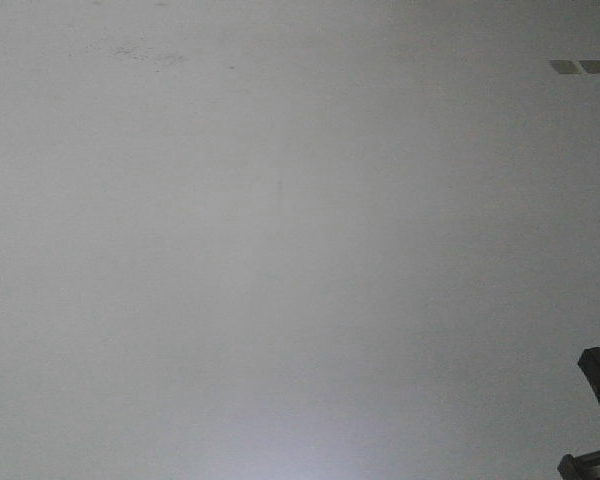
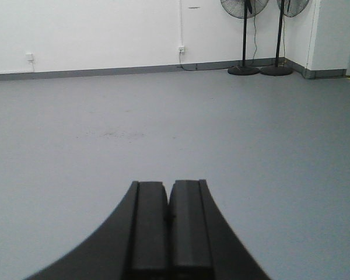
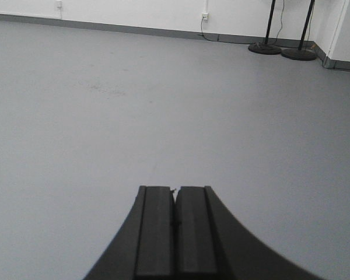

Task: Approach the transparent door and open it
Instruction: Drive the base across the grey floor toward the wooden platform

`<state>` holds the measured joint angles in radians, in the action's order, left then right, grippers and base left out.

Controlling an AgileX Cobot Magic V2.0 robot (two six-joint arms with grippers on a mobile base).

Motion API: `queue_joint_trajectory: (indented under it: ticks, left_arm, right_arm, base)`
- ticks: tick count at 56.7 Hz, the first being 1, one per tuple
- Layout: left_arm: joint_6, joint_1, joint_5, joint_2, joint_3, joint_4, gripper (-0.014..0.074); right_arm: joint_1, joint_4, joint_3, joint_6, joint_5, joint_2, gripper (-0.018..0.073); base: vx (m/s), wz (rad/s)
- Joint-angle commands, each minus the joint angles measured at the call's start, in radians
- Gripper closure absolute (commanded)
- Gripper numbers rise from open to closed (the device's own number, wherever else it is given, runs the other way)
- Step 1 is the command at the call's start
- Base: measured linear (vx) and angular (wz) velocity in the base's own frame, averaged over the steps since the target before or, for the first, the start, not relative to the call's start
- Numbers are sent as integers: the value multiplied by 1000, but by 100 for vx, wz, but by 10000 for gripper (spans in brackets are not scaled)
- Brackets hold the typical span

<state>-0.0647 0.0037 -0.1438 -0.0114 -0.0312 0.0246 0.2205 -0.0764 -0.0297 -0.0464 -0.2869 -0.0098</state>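
Note:
The transparent door is out of view in every frame. My left gripper [image 2: 168, 185] is shut, its two black fingers pressed together with nothing between them, pointing over bare grey floor. My right gripper [image 3: 175, 189] is likewise shut and empty above the same floor. In the front-facing view only grey floor shows, with a black part of the right arm [image 1: 598, 415] at the lower right corner.
A white wall with a grey skirting [image 2: 105, 71] runs across the back. Two black pedestal fans [image 2: 244, 35] [image 2: 278, 41] stand in the far right corner, their bases [image 3: 265, 48] [image 3: 298, 53] on the floor. A wall socket [image 2: 181, 49] holds a cable. Two dark floor patches [image 1: 580, 67] lie far right.

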Motion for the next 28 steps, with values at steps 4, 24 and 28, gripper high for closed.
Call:
queue_joint_trajectory:
  ticks: [4, 24, 28]
  left_arm:
    - [0, -4, 80, -14, -11, 7, 603]
    - [0, -4, 80, -14, -11, 7, 603]
    - [0, -4, 80, -14, -11, 7, 603]
  right_arm:
    - [-3, -8, -5, 2, 83, -16, 561]
    - [-3, -8, -5, 2, 83, -16, 561]
    - [-3, -8, -5, 2, 83, -16, 561]
  base:
    - [12, 10]
    - [18, 7]
    - [26, 0]
